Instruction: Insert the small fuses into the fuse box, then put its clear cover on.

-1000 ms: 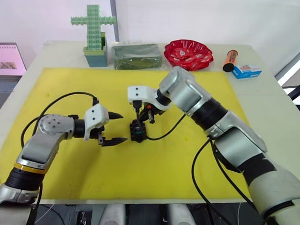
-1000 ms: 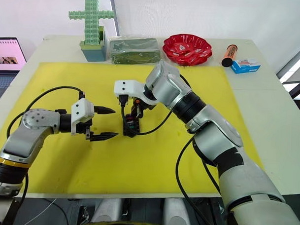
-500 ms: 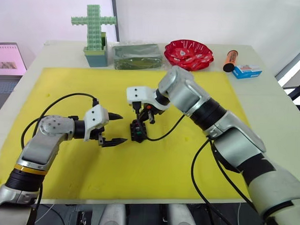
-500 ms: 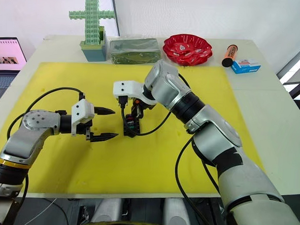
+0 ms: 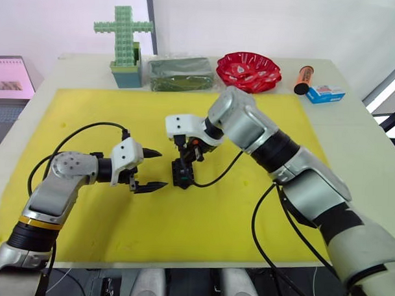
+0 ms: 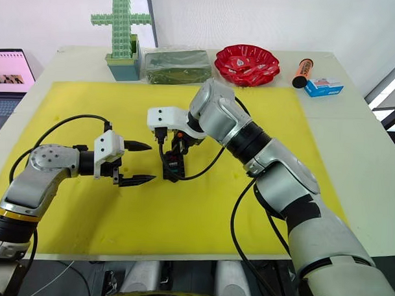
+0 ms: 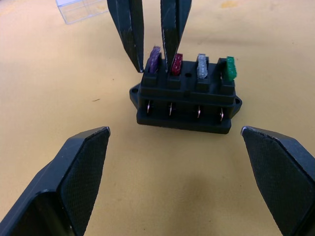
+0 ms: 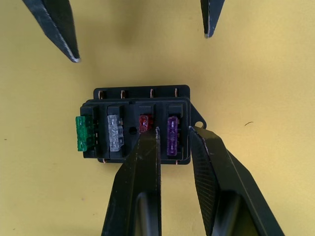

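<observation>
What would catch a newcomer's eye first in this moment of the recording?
The black fuse box in the middle of the yellow mat draws the eye, with purple, red, grey and green fuses standing in a row in its top. The right claw reaches down over it, its fingers straddling the purple fuse. The left claw hovers open beside the box, and the clear cover lies apart on the mat.

Black fuse box (image 8: pixel 140 125) (yellow mat (image 5: pixel 250 124))

Right end effector (image 6: pixel 173 149) hangs over the fuse box (image 6: pixel 170 166); left end effector (image 6: pixel 142 162) spread open beside it
</observation>
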{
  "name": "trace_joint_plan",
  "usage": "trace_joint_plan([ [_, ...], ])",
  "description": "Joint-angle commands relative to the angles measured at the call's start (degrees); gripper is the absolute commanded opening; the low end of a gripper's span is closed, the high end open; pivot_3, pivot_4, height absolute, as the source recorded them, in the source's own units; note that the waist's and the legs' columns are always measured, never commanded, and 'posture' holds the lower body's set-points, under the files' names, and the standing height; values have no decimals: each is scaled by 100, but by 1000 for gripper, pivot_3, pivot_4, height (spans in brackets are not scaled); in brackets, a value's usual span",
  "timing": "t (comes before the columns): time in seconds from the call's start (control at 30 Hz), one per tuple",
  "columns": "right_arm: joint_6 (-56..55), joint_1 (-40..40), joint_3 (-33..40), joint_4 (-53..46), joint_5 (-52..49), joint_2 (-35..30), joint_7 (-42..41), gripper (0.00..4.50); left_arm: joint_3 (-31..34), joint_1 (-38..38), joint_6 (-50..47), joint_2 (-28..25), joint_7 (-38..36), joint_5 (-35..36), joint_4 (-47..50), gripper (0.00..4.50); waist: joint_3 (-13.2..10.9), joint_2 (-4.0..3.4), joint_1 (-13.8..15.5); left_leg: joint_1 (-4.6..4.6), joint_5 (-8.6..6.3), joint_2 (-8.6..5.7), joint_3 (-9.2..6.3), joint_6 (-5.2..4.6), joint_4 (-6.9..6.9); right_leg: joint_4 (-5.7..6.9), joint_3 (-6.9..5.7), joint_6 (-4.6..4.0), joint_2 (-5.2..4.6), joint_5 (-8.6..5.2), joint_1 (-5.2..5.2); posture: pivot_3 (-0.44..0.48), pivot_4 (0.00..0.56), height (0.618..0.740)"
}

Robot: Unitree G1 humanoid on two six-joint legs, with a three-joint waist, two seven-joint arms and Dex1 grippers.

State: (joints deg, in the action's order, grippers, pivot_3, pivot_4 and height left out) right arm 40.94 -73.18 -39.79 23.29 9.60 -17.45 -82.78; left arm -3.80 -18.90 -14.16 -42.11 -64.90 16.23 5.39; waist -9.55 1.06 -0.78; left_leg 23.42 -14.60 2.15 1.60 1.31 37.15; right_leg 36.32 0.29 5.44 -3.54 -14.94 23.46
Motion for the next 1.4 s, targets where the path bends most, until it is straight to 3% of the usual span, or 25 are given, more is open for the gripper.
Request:
trace_joint_plan([
  [0.03, 78, -139, 252, -251, -119, -88, -38, 992, -18, -119, 123, -4, -28, -10, 115, 4500, 0, 0, -1, 0, 0, 0, 0, 0, 0, 0, 0, 0, 0, 0, 0, 0, 150, 740],
  [0.33, 262, -104, 438, -574, -298, -341, -29, 992, -21, -177, 107, 35, -46, -38, 91, 4500, 0, 0, -1, 0, 0, 0, 0, 0, 0, 0, 0, 0, 0, 0, 0, 0, 150, 740],
  [0.6, 620, 244, 1525, -877, -1061, -240, 569, 992, 24, -179, 84, 26, -46, -29, 82, 4500, 0, 0, 3, 0, 0, 0, -1, 0, -1, 0, 0, 0, 0, 0, 0, 0, 150, 740],
  [0.73, 386, 971, 1791, -1293, -1301, -248, 953, 60, 22, -189, 64, 17, -53, -24, 98, 4500, 0, 1, 11, 0, 0, 0, -1, 0, 0, -1, -1, 0, -1, 0, -2, 0, 150, 740],
  [0.77, 336, 1101, 1842, -1350, -1352, -227, 1037, 21, 25, -196, 57, 13, -58, -18, 99, 4500, 0, 1, 9, 1, 0, 0, -1, 0, 1, -1, -1, 0, -2, 0, -2, 0, 150, 740],
  [0.97, 42, 1749, 2190, -1399, -1741, 26, 1532, 21, 20, -221, 39, 16, -76, -12, 102, 4500, 0, 1, -2, 1, 0, 1, -1, 0, -1, 0, -1, 0, 0, 0, -1, 0, 150, 740],
  [1.4, -20, 2111, 2227, -1312, -2114, 126, 1844, 21, 26, -248, 66, -1, -160, -21, 37, 4500, 0, 1, 1, 0, 0, 0, -1, 0, 0, -1, -1, 0, -1, 0, -3, 0, 150, 740],
])
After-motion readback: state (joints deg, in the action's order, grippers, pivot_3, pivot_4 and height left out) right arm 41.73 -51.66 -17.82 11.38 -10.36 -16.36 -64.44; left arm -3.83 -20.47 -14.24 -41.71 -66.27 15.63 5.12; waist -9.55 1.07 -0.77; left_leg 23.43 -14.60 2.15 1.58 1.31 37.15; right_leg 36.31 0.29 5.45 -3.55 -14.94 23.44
